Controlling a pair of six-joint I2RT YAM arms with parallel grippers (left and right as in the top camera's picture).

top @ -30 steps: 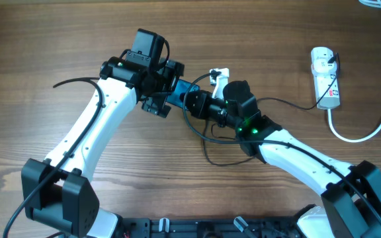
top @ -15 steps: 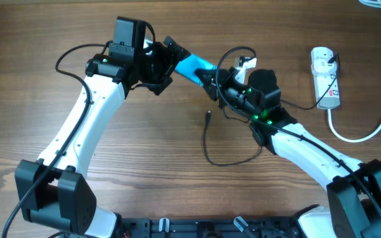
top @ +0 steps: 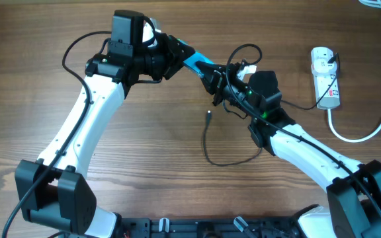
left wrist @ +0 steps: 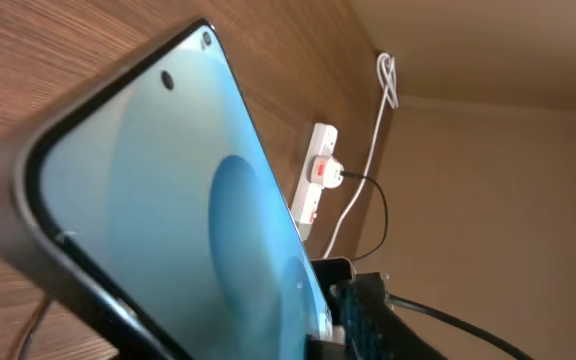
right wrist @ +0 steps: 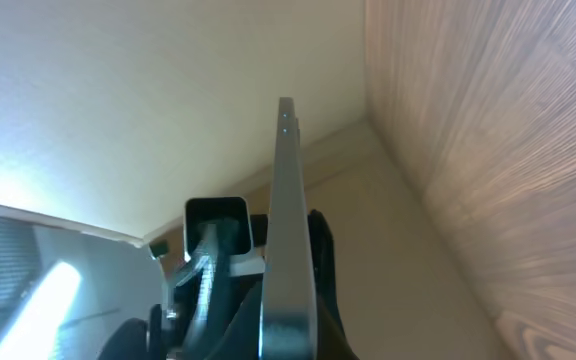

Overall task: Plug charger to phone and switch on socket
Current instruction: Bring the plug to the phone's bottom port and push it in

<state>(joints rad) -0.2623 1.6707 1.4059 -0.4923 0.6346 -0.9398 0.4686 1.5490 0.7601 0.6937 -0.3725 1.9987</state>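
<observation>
No lettering is legible: the slim rectangular smartphone (left wrist: 168,230) shows only a cyan-blue screen with a darker oval; the white elongated power strip (top: 327,89) bears an unreadable red mark.

The phone (left wrist: 168,200) shows a cyan-blue screen with a darker blue oval, framed by a black bezel. The socket (top: 325,78) is white with a red mark at its switch. The charger (top: 204,139) is white, its cord (top: 359,139) black. The counter (top: 45,39) is brown with streaky wood grain.
</observation>
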